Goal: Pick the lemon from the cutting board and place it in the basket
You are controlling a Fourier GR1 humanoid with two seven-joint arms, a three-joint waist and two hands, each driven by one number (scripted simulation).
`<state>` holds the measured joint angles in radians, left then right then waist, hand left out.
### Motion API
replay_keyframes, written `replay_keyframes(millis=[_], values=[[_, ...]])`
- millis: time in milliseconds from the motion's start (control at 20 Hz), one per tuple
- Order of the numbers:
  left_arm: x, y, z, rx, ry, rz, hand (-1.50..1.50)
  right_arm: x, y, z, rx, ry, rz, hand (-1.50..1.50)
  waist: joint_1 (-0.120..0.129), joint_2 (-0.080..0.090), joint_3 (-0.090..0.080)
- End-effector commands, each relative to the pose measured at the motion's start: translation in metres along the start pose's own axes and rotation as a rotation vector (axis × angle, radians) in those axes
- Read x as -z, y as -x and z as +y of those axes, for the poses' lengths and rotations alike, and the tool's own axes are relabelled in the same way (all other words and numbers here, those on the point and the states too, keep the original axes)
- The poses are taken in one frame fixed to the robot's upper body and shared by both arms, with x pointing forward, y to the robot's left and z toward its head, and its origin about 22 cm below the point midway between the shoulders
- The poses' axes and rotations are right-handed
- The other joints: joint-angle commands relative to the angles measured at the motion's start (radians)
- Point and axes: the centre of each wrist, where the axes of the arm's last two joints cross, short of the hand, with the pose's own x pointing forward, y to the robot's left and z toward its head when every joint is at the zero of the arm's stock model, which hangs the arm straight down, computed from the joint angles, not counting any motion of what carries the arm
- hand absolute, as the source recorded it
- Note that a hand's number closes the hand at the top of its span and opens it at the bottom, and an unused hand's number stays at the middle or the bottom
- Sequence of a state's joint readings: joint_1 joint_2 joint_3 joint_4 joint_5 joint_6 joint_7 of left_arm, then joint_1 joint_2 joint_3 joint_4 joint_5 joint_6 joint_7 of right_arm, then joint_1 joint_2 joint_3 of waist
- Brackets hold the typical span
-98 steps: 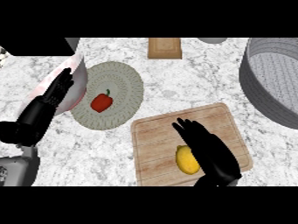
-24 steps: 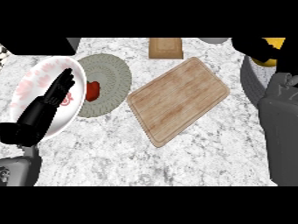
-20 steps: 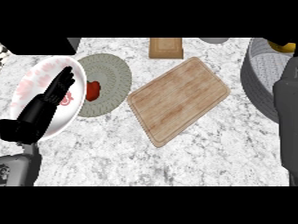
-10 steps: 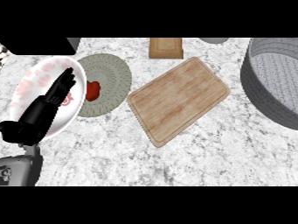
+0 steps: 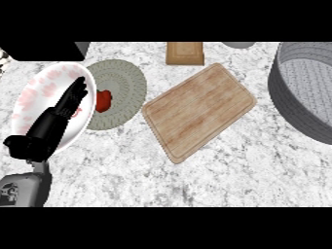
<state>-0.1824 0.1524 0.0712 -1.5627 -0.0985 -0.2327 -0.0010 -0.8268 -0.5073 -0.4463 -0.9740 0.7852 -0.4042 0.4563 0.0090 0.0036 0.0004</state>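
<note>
Head view, looking down on the counter (image 5: 233, 175). The left hand (image 5: 53, 120) shows at the view's left with its fingers straight and close together, holding nothing. It lies over the white plate (image 5: 35, 87) and points up the view. It is judged to be resting, since it is well apart from the task's things. The right hand is not in view, so its state cannot be told.

Just beside the white plate is a grey plate (image 5: 131, 90), which carries a small red item (image 5: 103, 100). At centre the board (image 5: 199, 109) lies at a slant, and no lemon shows on it. The basket (image 5: 292, 104) stands at the right edge, cut off by the frame. The lemon is not seen in the part of its floor that shows. From the bare board, the lemon is judged either to be in the hidden part of the basket or to be with the unseen right hand, though which one cannot be told.

A wooden block (image 5: 185, 52) and a grey object (image 5: 238, 44) sit at the far edge, and a black block (image 5: 43, 51) sits at far left. Nothing stands between the board and the basket.
</note>
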Motion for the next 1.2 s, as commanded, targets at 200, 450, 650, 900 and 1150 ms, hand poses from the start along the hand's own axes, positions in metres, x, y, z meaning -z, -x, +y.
replay_keyframes(millis=[200, 450, 650, 900, 1150], values=[[0.006, -0.002, 0.005, 0.013, -0.016, -0.009, 0.0, 0.017, 0.062, 0.003, -0.038, 0.082, -0.039, 1.5, 0.003, 0.001, 0.0], [0.0, 0.006, 0.001, -0.011, 0.018, -0.01, 0.0, 0.021, 0.083, 0.009, -0.035, 0.22, -0.045, 1.5, 0.013, 0.006, 0.001], [0.011, -0.009, 0.012, 0.003, 0.014, -0.008, 0.0, 0.034, 0.086, -0.001, 0.08, 0.223, -0.022, -1.5, 0.013, 0.006, 0.001], [-0.001, -0.002, 0.011, 0.001, 0.01, -0.012, 0.0, 0.052, 0.084, -0.021, 0.031, 0.202, -0.095, -1.5, 0.015, 0.005, 0.001], [-0.001, -0.009, -0.004, 0.009, 0.013, -0.003, 0.0, 0.042, 0.082, -0.005, 0.118, 0.207, -0.127, -1.5, 0.009, 0.001, 0.001]])
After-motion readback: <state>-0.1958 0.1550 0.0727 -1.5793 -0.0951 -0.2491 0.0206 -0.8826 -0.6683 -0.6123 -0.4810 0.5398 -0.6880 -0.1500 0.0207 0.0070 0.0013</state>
